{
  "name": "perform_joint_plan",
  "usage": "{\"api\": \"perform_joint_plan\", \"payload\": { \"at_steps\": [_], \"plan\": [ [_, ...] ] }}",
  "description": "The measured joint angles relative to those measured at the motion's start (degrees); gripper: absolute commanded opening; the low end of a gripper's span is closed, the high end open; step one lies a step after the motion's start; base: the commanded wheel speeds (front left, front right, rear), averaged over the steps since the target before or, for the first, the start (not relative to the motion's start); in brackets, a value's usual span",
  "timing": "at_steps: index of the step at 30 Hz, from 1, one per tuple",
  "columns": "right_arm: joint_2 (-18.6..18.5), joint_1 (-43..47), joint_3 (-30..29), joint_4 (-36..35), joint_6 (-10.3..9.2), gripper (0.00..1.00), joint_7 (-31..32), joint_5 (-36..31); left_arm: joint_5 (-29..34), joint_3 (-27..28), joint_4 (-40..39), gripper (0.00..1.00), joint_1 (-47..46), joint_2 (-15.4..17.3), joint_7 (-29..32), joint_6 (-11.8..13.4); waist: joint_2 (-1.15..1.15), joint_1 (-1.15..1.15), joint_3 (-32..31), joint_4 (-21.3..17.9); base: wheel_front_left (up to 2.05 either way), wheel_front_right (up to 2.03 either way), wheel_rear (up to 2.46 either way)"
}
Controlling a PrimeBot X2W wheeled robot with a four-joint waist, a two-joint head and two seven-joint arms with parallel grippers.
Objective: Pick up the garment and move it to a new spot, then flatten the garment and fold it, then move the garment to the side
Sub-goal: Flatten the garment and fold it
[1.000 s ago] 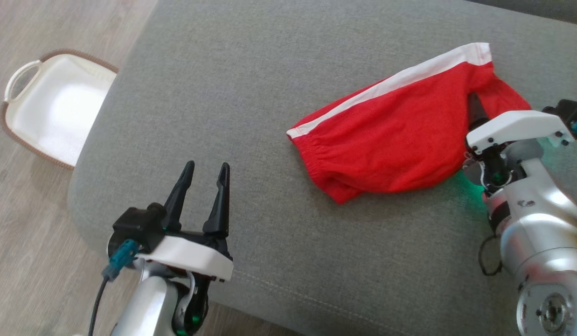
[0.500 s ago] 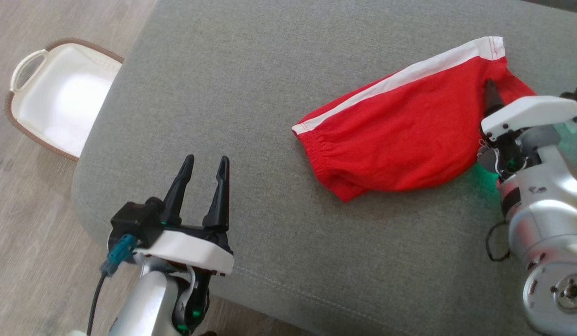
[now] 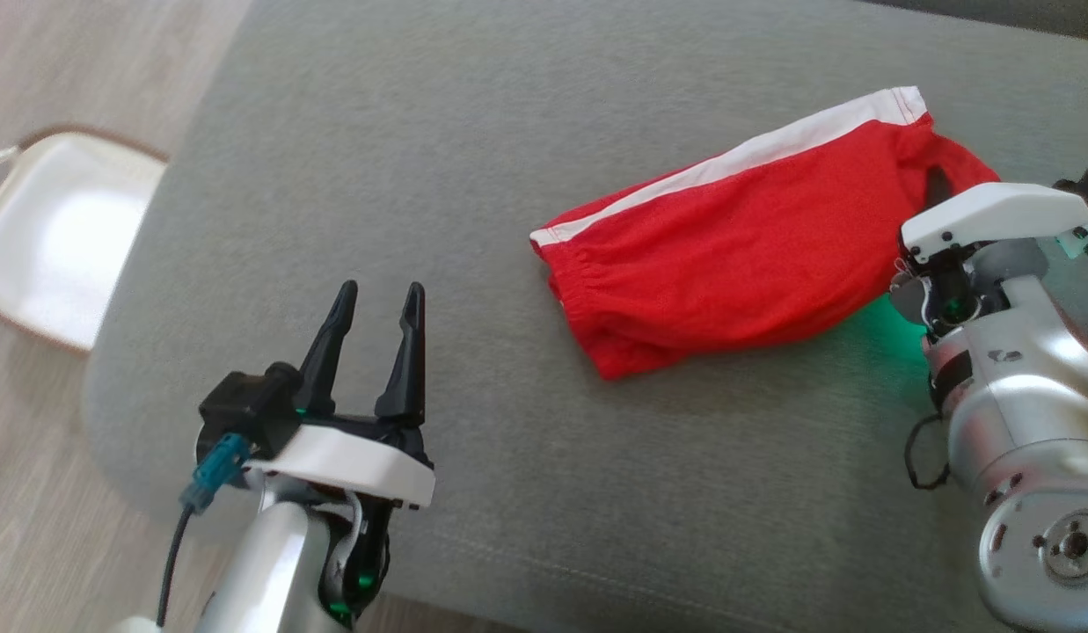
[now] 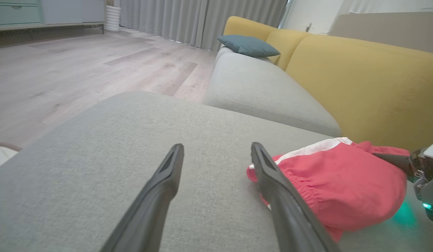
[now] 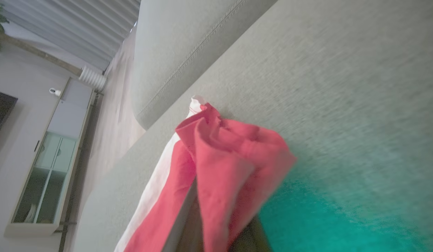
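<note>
Shorts of red, white-striped cloth (image 3: 728, 255) lie by the grey fabric cushion's (image 3: 473, 132) right edge, pinched by the right gripper (image 3: 938, 186); the left gripper (image 3: 382, 288) hovers spread over its front-left corner.

Both arms reach forward, one at each side.
The left gripper (image 3: 381, 290) has its jaws apart; the right gripper (image 3: 936, 186) has its jaws closed on the garment (image 3: 728, 255).

Legible text, labels, brands, numbers, signs: none. No readable marking on any surface, garment or fixture in the views.
</note>
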Motion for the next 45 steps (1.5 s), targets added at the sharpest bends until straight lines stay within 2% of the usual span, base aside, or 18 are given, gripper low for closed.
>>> {"api": "perform_joint_plan", "payload": {
  "at_steps": [5,12,16,20,27,33,40,41,45],
  "plan": [
    [0.0,1.1,8.0,0.0,0.0,0.0,-3.3,9.8,0.6,1.2,0.0,1.0,0.4,0.0,0.0,-0.3,0.0,0.0,-1.7,-3.6,0.0,0.0,0.0],
    [0.0,8.7,22.5,-0.2,0.0,0.0,-6.7,25.8,1.0,1.9,0.0,1.0,2.5,0.0,0.0,-0.3,0.0,0.0,-4.5,-8.6,0.0,0.0,0.0],
    [0.0,14.2,28.9,-3.4,0.0,0.0,-8.9,35.2,1.5,2.2,0.1,1.0,3.7,0.0,0.0,-0.3,0.0,0.0,-6.2,-10.5,0.0,0.0,0.0],
    [0.0,19.4,34.9,-6.2,0.0,0.0,-10.7,41.6,1.6,2.9,0.1,1.0,4.2,0.0,0.0,-0.7,0.0,0.0,-7.5,-11.5,0.0,0.0,0.0],
    [0.1,21.0,41.0,-7.5,0.0,0.0,-13.6,42.9,2.5,3.1,0.1,1.0,5.2,0.0,0.0,-0.8,0.0,0.0,-8.3,-11.4,0.0,0.0,0.0],
    [0.1,20.9,43.6,-8.8,0.0,0.0,-14.4,41.5,2.5,3.2,0.1,1.0,5.6,0.0,0.0,-1.2,0.0,0.0,-9.4,-10.4,0.0,0.0,0.0],
    [0.1,21.5,45.6,-18.4,0.0,0.0,-14.4,37.7,3.0,3.2,0.1,1.0,7.3,0.0,0.0,-1.2,0.0,0.0,-10.8,-9.4,0.0,0.0,0.0],
    [0.1,22.6,48.0,-21.6,0.0,0.0,-14.4,37.7,3.0,3.2,0.2,1.0,7.3,0.1,0.0,-1.2,0.0,0.0,-11.1,-9.1,0.0,0.0,0.0],
    [0.1,25.7,54.5,-25.6,0.0,0.0,-14.4,38.9,3.0,3.1,0.2,1.0,7.3,0.1,0.0,-1.2,0.0,0.0,-11.5,-8.6,0.0,0.0,0.0]
  ]
}}
